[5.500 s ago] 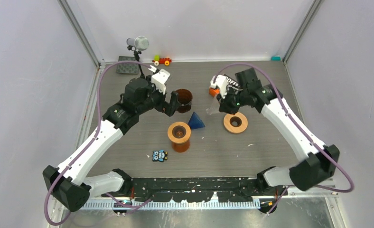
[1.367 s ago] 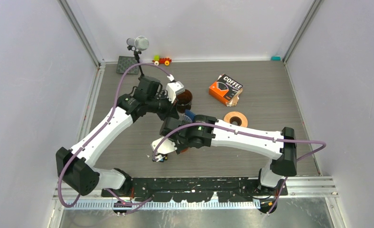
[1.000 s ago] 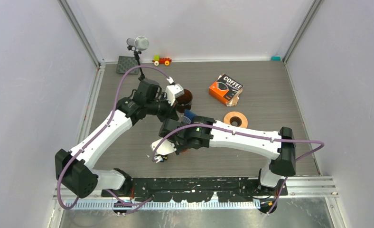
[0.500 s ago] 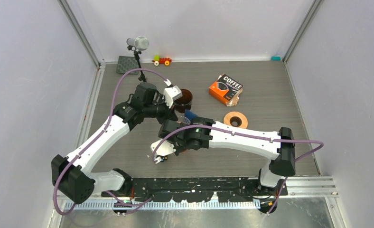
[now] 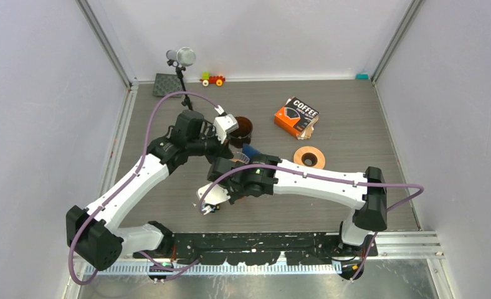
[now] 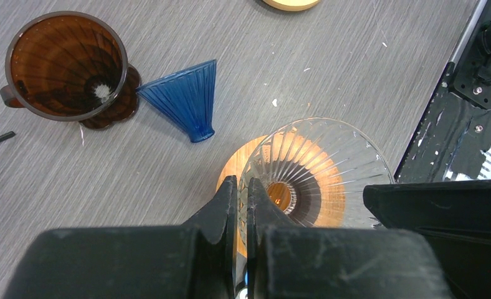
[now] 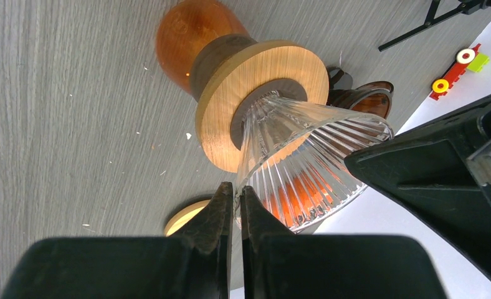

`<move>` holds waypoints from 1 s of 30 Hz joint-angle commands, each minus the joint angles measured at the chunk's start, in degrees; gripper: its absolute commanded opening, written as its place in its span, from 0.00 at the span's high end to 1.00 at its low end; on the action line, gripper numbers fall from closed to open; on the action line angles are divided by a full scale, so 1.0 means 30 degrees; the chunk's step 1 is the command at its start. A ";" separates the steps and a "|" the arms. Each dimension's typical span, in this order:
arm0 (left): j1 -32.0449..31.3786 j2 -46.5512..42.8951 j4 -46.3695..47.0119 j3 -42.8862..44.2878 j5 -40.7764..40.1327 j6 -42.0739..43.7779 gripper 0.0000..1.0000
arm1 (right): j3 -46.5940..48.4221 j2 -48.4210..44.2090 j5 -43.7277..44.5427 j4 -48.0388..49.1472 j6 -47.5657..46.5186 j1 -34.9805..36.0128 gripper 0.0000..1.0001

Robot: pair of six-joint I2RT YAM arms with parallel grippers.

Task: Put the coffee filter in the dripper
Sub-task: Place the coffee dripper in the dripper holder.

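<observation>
The coffee filter (image 6: 330, 162), a clear ribbed cone, stands point-down in the wooden collar (image 7: 230, 106) of the amber dripper (image 7: 181, 31). My left gripper (image 6: 242, 184) is shut on the far-left part of the cone's rim. My right gripper (image 7: 237, 190) is shut on the rim at another spot, its thin edge pinched between the fingertips. From above, both wrists crowd over the table's middle, and the right forearm (image 5: 318, 179) hides the cone and dripper.
A dark brown dripper (image 6: 65, 62) and a blue ribbed cone (image 6: 184, 96) sit just beyond the collar. An orange coffee box (image 5: 297, 116) and a wooden ring (image 5: 309, 156) lie to the right. A microphone stand (image 5: 181, 57) and a toy car (image 5: 212, 79) stand at the back.
Over the last second the left arm's elbow drifted slightly left; both grips stayed shut. Earlier, the right arm swung from beside the coffee box to the collar with the cone.
</observation>
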 commanded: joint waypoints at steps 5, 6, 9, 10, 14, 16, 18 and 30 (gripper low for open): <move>-0.0060 0.0272 -0.2104 -0.1533 -0.1282 0.1455 1.00 | -0.0358 0.1104 -0.0720 0.1162 0.0305 -0.0203 0.99; -0.0060 0.0278 -0.2117 -0.1549 -0.1311 0.1510 1.00 | -0.0345 0.1146 -0.0747 0.1175 0.0305 -0.0202 0.99; -0.0058 0.0279 -0.2132 -0.1653 -0.1435 0.1623 1.00 | -0.0250 0.1311 -0.0779 0.1051 0.0319 -0.0202 0.99; -0.0060 0.0279 -0.2120 -0.1689 -0.1492 0.1667 1.00 | -0.0214 0.1382 -0.0791 0.0974 0.0318 -0.0212 1.00; -0.0060 0.0492 -0.2333 -0.1742 -0.1639 0.1790 1.00 | -0.0020 0.1492 -0.0775 0.0844 0.0305 -0.0282 0.99; -0.0060 0.0620 -0.2430 -0.1756 -0.1694 0.1800 1.00 | 0.0318 0.1562 -0.0726 0.0652 0.0276 -0.0319 0.99; -0.0045 0.0687 -0.2467 -0.1743 -0.1728 0.1808 1.00 | 0.0655 0.1593 -0.0644 0.0433 0.0247 -0.0345 0.99; -0.0060 0.0946 -0.2745 -0.1656 -0.2425 0.1728 1.00 | 0.1709 0.1567 -0.0002 -0.0217 0.0042 -0.0320 0.99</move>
